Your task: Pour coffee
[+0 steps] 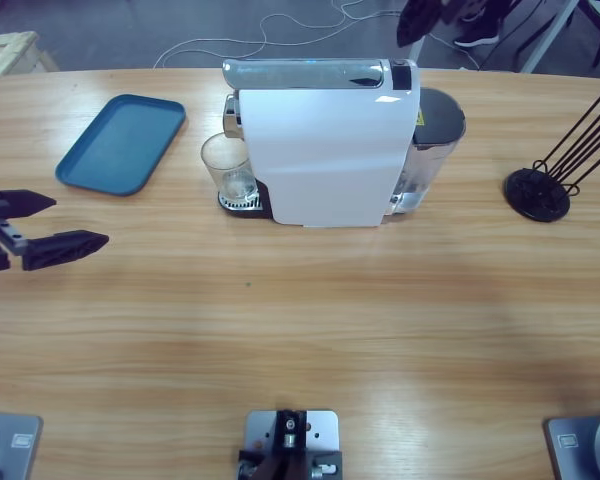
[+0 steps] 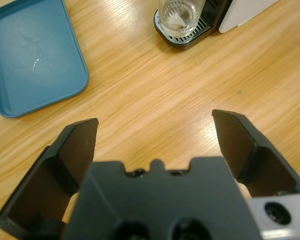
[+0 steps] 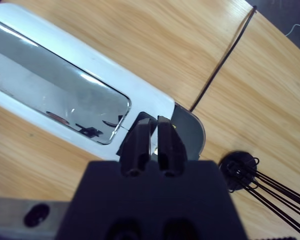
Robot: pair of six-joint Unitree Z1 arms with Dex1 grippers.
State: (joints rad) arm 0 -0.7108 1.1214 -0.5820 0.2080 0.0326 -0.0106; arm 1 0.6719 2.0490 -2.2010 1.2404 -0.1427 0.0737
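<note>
Sitting under the white coffee machine's [image 1: 325,140] spout, the glass tumbler [image 1: 228,168] looks basically empty, no coffee visible. Left gripper [image 1: 48,226] hovers wide open well left of the machine; right gripper [image 3: 152,142] is closed above its top.

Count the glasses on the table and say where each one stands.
1. The glass stands on the drip grate at the coffee machine's front, right of the blue tray. Another could be hidden behind the machine.
</note>
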